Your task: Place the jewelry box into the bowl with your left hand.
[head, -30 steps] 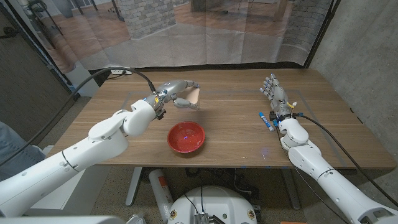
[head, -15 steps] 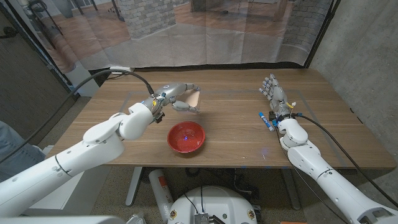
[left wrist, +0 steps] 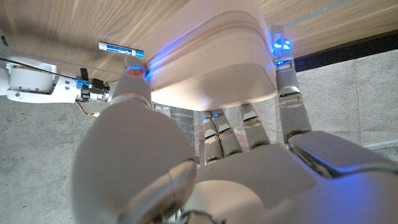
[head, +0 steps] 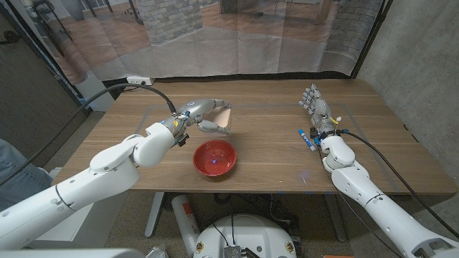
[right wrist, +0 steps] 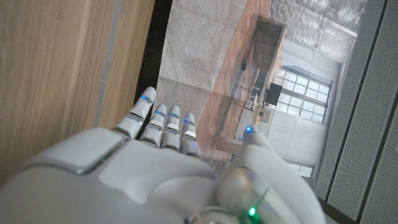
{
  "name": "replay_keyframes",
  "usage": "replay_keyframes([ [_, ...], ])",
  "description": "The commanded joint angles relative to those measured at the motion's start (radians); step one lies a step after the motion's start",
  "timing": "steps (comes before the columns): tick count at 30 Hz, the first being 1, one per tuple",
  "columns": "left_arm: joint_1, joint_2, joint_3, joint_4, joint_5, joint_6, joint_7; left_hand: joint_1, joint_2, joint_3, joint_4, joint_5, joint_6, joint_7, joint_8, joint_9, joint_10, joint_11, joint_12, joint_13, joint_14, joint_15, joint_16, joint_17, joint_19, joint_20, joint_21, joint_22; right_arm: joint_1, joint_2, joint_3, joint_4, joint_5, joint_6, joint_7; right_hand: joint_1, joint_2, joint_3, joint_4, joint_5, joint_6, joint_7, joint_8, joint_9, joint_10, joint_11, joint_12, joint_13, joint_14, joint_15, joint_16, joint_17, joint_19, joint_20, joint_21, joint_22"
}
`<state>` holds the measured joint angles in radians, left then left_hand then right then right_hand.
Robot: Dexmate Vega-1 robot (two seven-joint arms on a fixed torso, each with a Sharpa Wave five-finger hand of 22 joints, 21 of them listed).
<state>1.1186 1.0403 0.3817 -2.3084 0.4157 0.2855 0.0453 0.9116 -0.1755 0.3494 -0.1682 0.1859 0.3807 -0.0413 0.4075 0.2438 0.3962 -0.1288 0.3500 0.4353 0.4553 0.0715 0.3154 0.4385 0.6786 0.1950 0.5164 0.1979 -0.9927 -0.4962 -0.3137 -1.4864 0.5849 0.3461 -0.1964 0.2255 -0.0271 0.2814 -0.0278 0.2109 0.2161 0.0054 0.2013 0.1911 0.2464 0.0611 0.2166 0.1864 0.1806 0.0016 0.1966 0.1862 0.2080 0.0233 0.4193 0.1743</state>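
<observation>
My left hand [head: 201, 115] grips a pale pink jewelry box [head: 224, 117] above the table, just behind the red bowl [head: 214, 157]. In the left wrist view the box [left wrist: 211, 59] sits between my thumb and fingers [left wrist: 289, 93], lifted off the wood. The bowl stands in the middle of the table, near the front edge, with nothing in it. My right hand [head: 315, 106] stands at the right side of the table with its fingers straight and apart, holding nothing; the same hand [right wrist: 161, 162] fills the right wrist view.
A blue marker [head: 307, 138] lies on the table beside my right wrist, and it shows as the marker [left wrist: 121, 48] in the left wrist view. A clear curtain hangs behind the wooden table [head: 265, 161]. A concrete wall stands to the right.
My left hand has carried the jewelry box a little to the right and toward the bowl. My right hand has stayed still.
</observation>
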Motion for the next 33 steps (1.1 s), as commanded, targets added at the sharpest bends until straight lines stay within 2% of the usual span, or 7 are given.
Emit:
replay_keyframes([
  [1,0.071,0.028,-0.042,-0.049,-0.001,0.025,0.014,0.236,0.249,0.055,0.037,0.003,0.011,-0.002,0.005,0.003,0.019,-0.015,0.000,0.005,0.164,-0.154,0.000,0.006,0.039,-0.156,0.006,0.005,0.013,0.002,-0.003,0.011,0.001,-0.002,0.008,-0.001,0.008,0.003,-0.006,-0.002,0.007,-0.003,-0.003,0.001,0.008,0.002,0.000,0.002,0.009,-0.001,-0.002,0.003,0.013,0.002,-0.002,0.003],
  [13,0.106,0.046,-0.060,-0.063,-0.009,0.033,0.006,0.236,0.248,0.057,0.036,0.004,0.015,-0.001,0.007,0.002,0.024,-0.018,-0.002,0.010,0.167,-0.157,-0.004,0.008,0.034,-0.157,0.010,0.006,0.020,0.000,-0.002,0.014,-0.003,-0.001,0.008,0.000,0.009,0.003,-0.007,-0.002,0.008,-0.003,-0.002,0.001,0.012,0.003,0.001,0.002,0.010,-0.001,-0.001,0.003,0.015,0.002,-0.006,0.003],
  [31,0.214,0.085,-0.127,-0.125,0.003,0.063,0.033,0.235,0.247,0.060,0.036,0.003,0.021,-0.005,0.009,0.000,0.030,-0.016,-0.007,0.016,0.171,-0.158,-0.010,0.012,0.026,-0.158,0.017,0.006,0.012,-0.003,0.002,0.009,0.003,-0.002,0.008,0.002,0.010,0.003,-0.010,-0.003,0.011,-0.002,-0.001,0.001,0.014,0.006,0.001,0.002,0.007,0.001,-0.003,0.003,0.013,-0.002,-0.014,0.004],
  [33,0.228,0.088,-0.137,-0.130,0.001,0.071,0.032,0.234,0.247,0.060,0.036,0.003,0.021,-0.005,0.009,-0.001,0.034,-0.022,-0.006,0.017,0.172,-0.159,-0.010,0.012,0.026,-0.158,0.018,0.006,0.010,-0.004,0.003,0.007,0.003,-0.003,0.007,0.002,0.010,0.003,-0.010,-0.003,0.011,-0.001,-0.002,0.001,0.014,0.006,0.001,0.002,0.008,0.000,-0.003,0.003,0.014,-0.002,-0.015,0.004],
])
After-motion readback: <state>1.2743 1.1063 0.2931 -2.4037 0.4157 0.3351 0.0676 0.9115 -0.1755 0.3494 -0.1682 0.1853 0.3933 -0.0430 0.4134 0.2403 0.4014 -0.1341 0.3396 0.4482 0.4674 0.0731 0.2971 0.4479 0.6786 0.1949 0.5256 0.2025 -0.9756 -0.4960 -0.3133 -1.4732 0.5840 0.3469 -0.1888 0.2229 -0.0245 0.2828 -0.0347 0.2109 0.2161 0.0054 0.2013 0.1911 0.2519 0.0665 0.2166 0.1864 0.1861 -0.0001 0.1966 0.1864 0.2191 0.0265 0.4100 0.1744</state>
